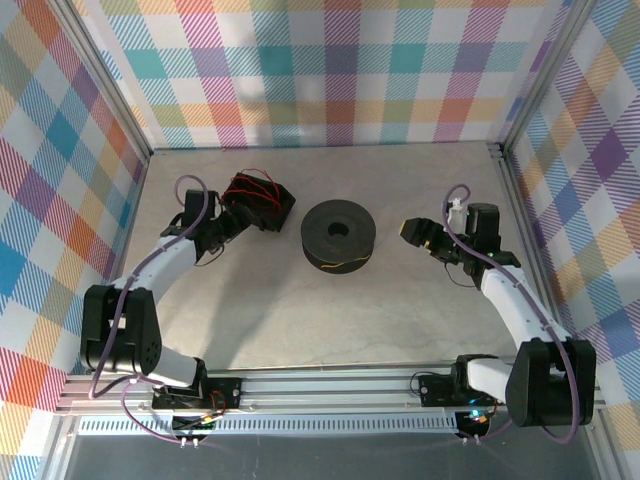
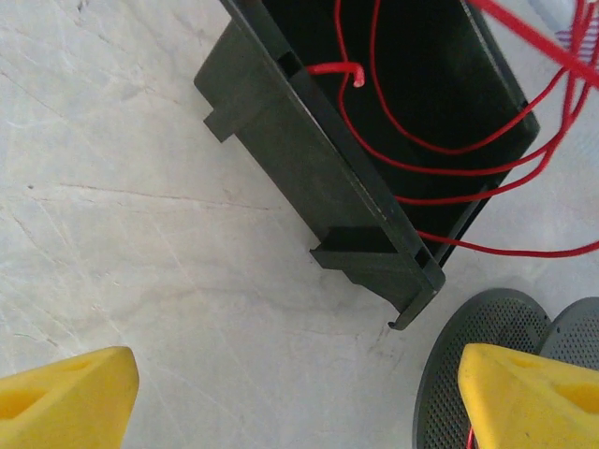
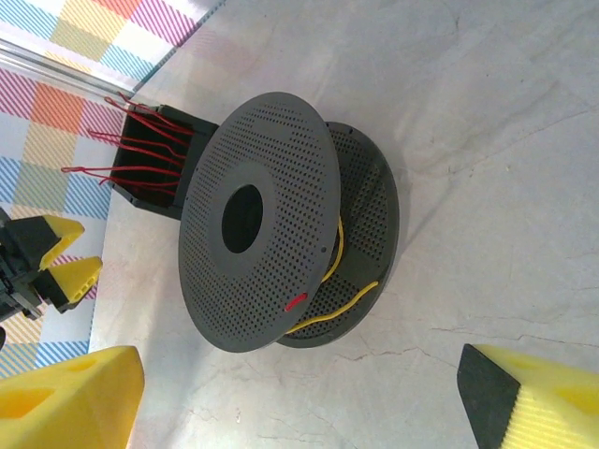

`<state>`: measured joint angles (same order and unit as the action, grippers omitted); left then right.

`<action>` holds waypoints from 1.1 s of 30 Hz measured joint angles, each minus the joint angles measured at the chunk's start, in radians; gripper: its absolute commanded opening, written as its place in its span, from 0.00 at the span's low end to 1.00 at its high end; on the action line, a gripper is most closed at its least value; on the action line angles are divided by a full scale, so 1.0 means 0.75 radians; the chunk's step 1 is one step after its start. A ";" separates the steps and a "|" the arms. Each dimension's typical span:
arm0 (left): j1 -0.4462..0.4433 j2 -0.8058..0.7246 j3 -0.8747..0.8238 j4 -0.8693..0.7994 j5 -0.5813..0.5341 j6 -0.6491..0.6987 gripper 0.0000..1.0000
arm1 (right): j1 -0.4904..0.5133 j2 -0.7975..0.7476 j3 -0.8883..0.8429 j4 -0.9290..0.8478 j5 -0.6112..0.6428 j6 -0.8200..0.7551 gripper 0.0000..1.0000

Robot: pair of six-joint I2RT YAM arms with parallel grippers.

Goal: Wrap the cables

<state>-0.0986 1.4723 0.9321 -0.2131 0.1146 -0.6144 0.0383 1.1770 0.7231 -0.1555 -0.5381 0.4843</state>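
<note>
Left tool (image 2: 299,398), wide and empty, hangs left of the spool (image 1: 338,252) by the cables (image 2: 332,67); right tool (image 3: 299,398) likewise opposite. Probably the reach: next, pinch one fine red strand.

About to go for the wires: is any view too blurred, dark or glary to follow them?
Top external: evenly lit, no glare, but the red wire over the black box is hair-thin and hard to trace. Left wrist: red loops sharp against the box; the left claw's fingertips look slightly soft. Right wrist: crisp on the perforated spool, yellow wire plain.
</note>
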 measured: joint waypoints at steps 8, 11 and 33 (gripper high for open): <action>0.004 0.243 0.172 -0.060 0.110 -0.080 0.78 | 0.069 0.123 0.073 -0.038 -0.006 -0.034 0.87; 0.004 0.287 0.174 -0.069 0.135 -0.112 0.77 | 0.084 0.128 0.087 -0.057 -0.002 -0.044 0.87; 0.004 0.344 0.323 -0.101 0.114 -0.248 0.79 | 0.107 0.158 0.115 -0.114 0.015 -0.074 0.87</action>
<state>-0.0959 1.7302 1.1748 -0.2886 0.2001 -0.8005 0.1184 1.2953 0.8097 -0.2409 -0.5266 0.4290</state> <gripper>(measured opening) 0.806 0.873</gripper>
